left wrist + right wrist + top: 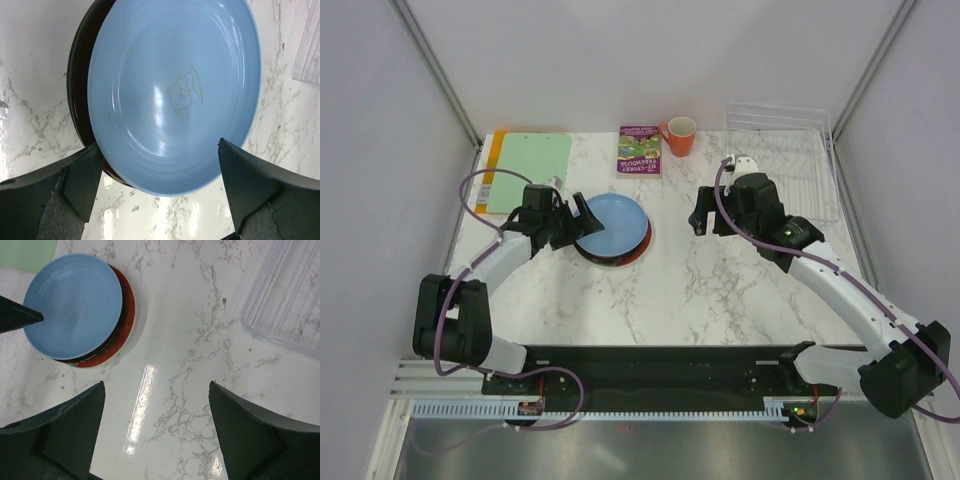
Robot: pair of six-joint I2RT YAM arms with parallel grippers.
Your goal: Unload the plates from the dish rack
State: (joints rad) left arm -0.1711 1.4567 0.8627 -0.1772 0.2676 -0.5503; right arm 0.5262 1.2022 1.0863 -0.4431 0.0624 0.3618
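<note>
We note the round light blue plate (612,222) topping the dark-rimmed plate (79,60) and red-orange plate (129,305), stacked on the white marble table (700,290). The left gripper (159,150) has its jaws apart either side of the near rim. The right gripper (157,387), jaws apart, hovers well apart, beside the clear wire dish rack (790,150).
</note>
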